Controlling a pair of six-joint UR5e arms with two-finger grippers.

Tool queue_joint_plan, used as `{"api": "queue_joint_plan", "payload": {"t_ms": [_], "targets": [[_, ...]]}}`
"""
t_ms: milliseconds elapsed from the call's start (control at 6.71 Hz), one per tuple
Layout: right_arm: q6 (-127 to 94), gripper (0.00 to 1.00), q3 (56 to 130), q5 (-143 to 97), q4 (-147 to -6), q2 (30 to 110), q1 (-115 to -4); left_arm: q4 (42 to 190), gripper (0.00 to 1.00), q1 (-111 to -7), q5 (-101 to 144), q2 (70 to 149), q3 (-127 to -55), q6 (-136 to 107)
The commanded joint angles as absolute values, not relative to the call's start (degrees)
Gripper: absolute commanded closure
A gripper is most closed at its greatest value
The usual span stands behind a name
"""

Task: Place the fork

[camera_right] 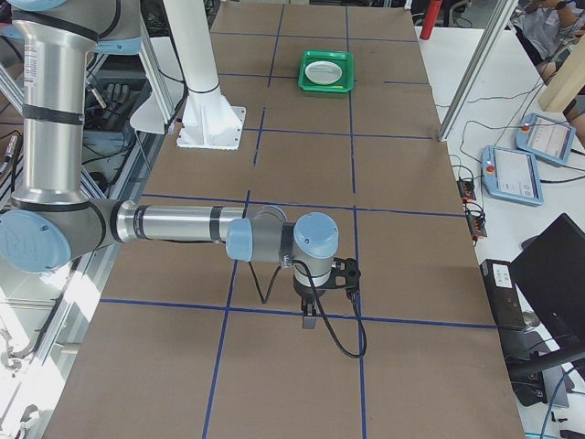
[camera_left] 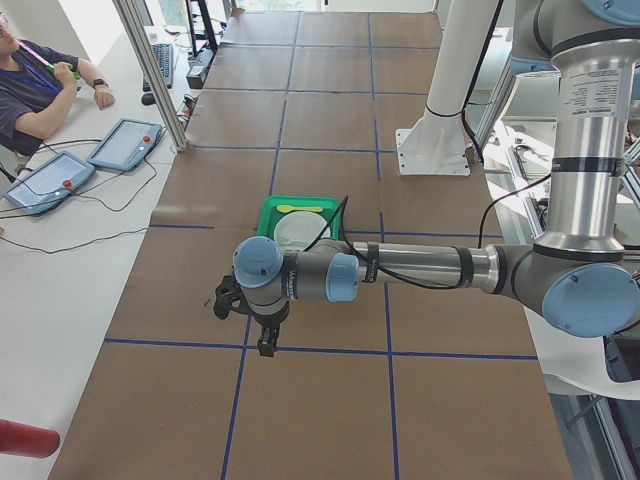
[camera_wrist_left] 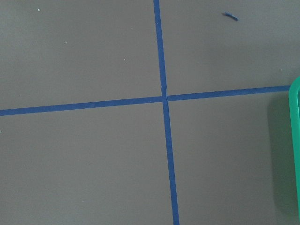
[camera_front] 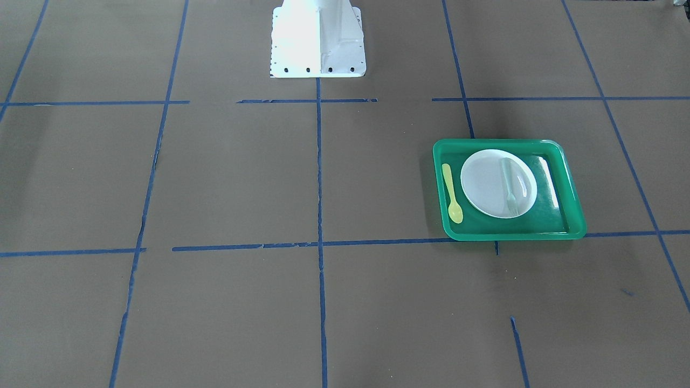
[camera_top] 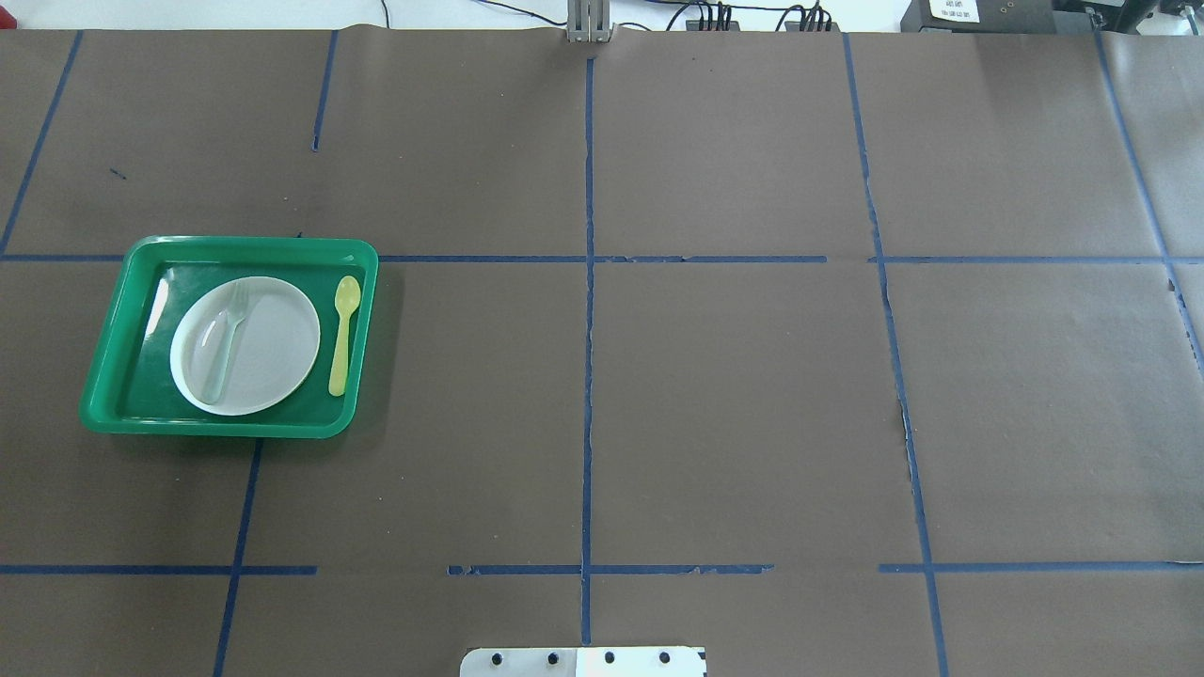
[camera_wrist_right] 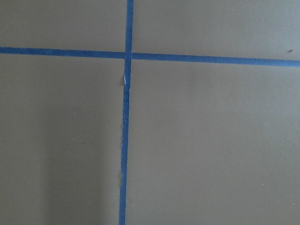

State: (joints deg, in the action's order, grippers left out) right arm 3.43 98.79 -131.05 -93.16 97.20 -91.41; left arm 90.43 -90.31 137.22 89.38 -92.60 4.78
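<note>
The pale, translucent fork (camera_front: 509, 186) lies on the white plate (camera_front: 485, 183) inside the green tray (camera_front: 506, 144). In the overhead view the fork (camera_top: 229, 343) rests on the left part of the plate (camera_top: 273, 343), tines pointing away from the robot. My left gripper (camera_left: 267, 347) hangs over bare table, short of the tray (camera_left: 300, 205). My right gripper (camera_right: 308, 320) hangs over the table far from the tray (camera_right: 326, 71). Both grippers show only in the side views, so I cannot tell whether they are open or shut. Neither holds anything that I can see.
A yellow spoon (camera_top: 342, 334) lies in the tray beside the plate. Brown paper with blue tape lines covers the table. The white robot base (camera_front: 318, 40) stands at the table's edge. The tray's rim (camera_wrist_left: 295, 140) shows at the left wrist view's right edge. An operator sits at a side desk with tablets (camera_left: 125, 143).
</note>
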Motion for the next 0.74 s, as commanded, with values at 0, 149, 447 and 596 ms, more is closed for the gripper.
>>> {"api": "queue_joint_plan", "payload": {"t_ms": [0, 149, 447, 596], "targets": [[3.43, 0.00, 98.79, -131.04, -93.16, 97.21, -91.41, 91.83, 0.00, -90.26, 137.37, 89.38, -92.29, 4.83], [3.43, 0.00, 98.79, -131.04, -93.16, 97.21, -91.41, 91.93, 0.00, -90.35, 137.46, 89.47, -92.81, 4.75], [3.43, 0.00, 98.79, -131.04, -93.16, 97.21, -91.41, 92.20, 0.00, -90.26, 137.55, 89.91, -94.03, 4.22], [3.51, 0.00, 98.79, -131.04, -93.16, 97.21, -91.41, 92.37, 0.00, -87.91, 137.55, 90.09, -95.17, 4.13]]}}
